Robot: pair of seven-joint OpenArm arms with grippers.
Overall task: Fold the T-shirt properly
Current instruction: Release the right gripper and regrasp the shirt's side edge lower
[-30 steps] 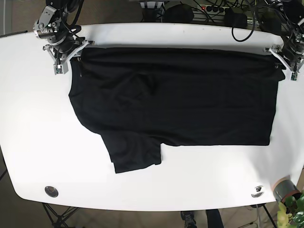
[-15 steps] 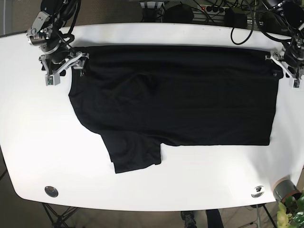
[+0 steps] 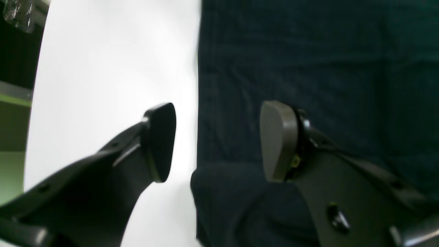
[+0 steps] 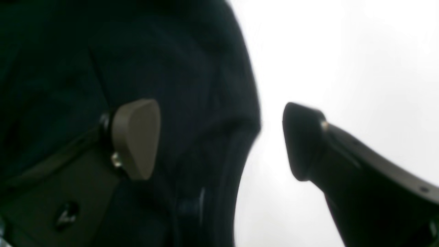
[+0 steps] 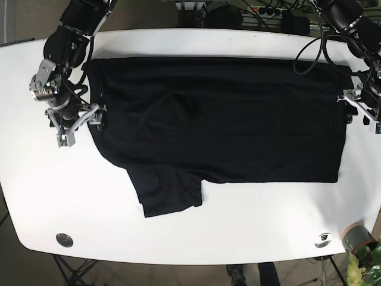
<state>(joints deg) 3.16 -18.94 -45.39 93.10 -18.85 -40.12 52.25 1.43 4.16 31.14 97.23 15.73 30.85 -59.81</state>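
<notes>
I am holding my left claw partly open, one jaw over bare white tabletop and the other over dark cloth, so the side edge of the T-shirt is running up between them. My right claw is spread open on the opposite edge of the shirt, gripping nothing. In the base view the T-shirt is lying flat across the middle of the tabletop, one sleeve sticking out toward the near side, with my claws at its two side edges.

I am judging the main risk to be an empty pinch: if either claw closes where it is sitting, it will catch only air, well above the cloth. If one side grips and the other misses, the fold would drag crooked. Both wrist views are blurred, so I cannot tell how many layers are lying under each jaw.
</notes>
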